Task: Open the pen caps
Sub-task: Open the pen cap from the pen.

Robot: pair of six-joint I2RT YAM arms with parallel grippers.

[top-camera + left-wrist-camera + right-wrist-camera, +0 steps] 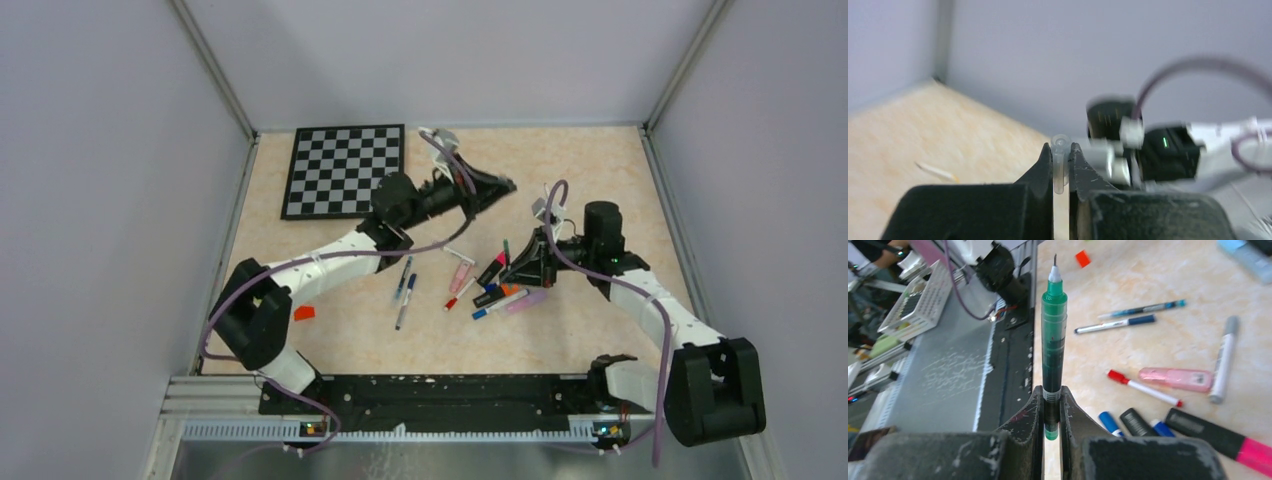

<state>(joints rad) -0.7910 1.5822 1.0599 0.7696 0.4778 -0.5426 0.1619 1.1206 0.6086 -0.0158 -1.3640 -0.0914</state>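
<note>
My right gripper is shut on the lower barrel of a green pen, which stands up with its bare tip exposed. From above, that gripper hovers over the pile of pens. My left gripper is shut on a small clear pen cap, raised above the table at the far middle. On the table lie capped pens: a red-capped one, a grey-capped marker, two blue pens, a pink highlighter and a black marker with a pink end.
A checkerboard lies at the far left. A flat red-orange chip sits near the left arm's base. Two blue pens lie apart from the pile. Grey walls enclose the table, and a black rail runs along the near edge.
</note>
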